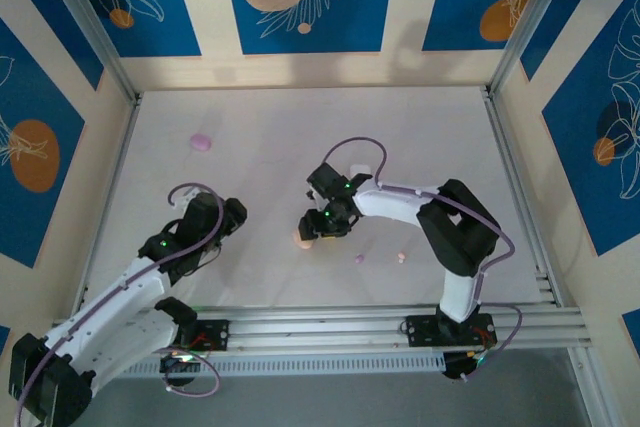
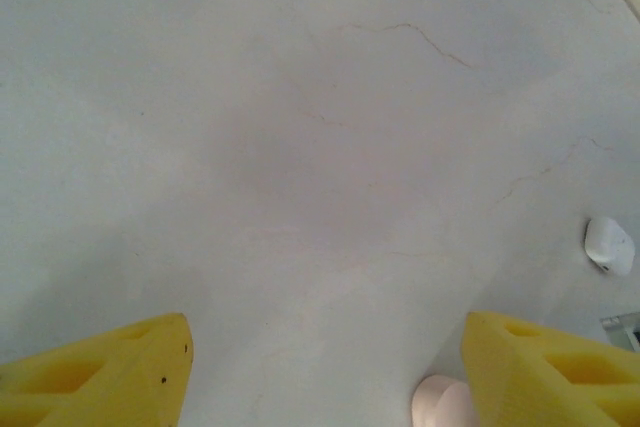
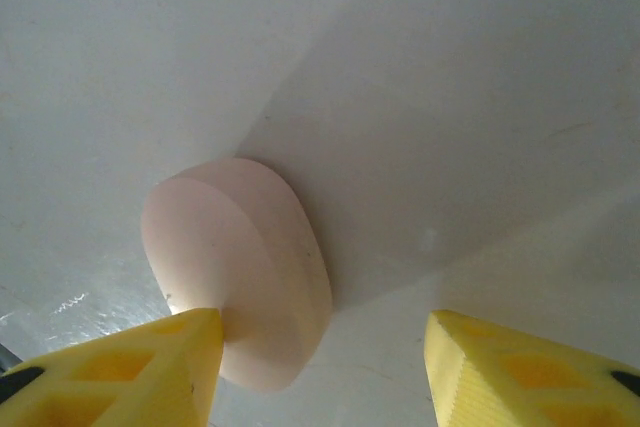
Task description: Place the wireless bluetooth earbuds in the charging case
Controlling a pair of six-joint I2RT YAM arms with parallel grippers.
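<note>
Right wrist: right gripper spread, pale pink charging case touching its 9 o'clock jaw, off-centre. I'd shift toward 9 to straddle it before closing. Empty left gripper also spread. Two earbuds lie 4 o'clock of case.

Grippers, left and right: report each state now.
Left gripper: open, holding nothing.
Right gripper: open, pink case beside one finger, not clamped.
</note>
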